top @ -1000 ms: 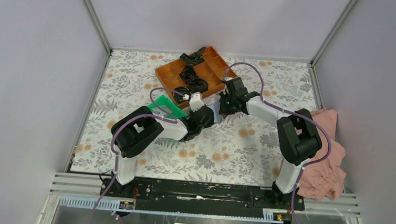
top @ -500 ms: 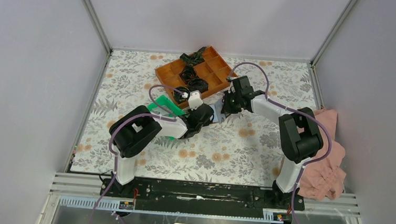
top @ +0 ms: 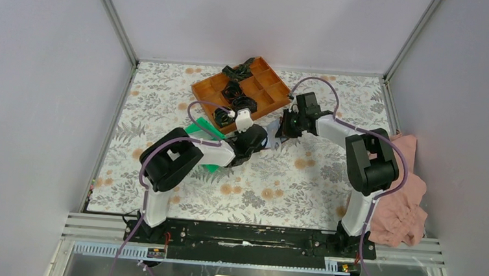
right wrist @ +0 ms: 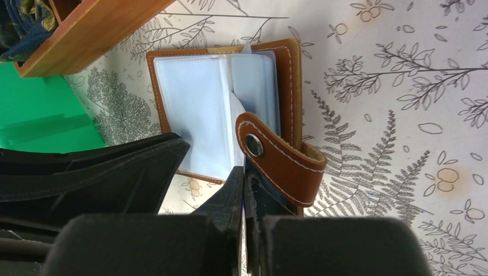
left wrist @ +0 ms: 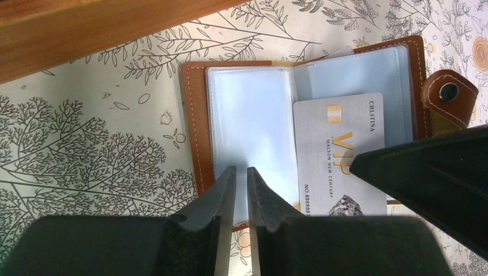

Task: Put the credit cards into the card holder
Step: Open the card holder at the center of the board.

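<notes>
While the holder lies open, left gripper: jaws barely parted over its sleeve, beside a card; right gripper: clenched, tips at the tab.

Open brown card holder, credit card atop

Bright, even light — soft shadows; wrist views blur close to the lens.

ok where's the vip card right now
In the left wrist view, the VIP card is held in the right gripper over the right-hand clear page of the open card holder, just left of its snap tab.
</notes>
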`<control>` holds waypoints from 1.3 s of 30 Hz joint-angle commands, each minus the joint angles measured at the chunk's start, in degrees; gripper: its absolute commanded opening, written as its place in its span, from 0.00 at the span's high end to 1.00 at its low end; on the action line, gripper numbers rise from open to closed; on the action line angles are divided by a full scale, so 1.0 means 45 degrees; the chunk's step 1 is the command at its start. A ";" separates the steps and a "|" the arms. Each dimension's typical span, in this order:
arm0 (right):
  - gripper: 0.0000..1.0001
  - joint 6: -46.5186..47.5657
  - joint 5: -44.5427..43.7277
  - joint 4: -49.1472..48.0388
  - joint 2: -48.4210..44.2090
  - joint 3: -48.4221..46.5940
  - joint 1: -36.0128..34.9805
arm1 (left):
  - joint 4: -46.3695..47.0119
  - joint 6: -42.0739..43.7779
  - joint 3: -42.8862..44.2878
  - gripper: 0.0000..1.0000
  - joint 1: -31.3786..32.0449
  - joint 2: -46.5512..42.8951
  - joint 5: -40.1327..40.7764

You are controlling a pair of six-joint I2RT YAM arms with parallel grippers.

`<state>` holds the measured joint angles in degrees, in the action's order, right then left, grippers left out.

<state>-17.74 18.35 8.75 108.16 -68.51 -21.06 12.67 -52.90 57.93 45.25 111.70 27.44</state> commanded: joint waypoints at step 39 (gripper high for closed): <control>1.00 0.0195 0.1193 -0.0372 0.1922 -0.1237 0.1340 | -0.2911 0.0233 0.0134 0.83 -0.0115 0.1213 -0.0033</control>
<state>-19.11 25.74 6.83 114.74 -74.15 -16.10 10.52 -52.82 60.16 45.23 112.97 27.90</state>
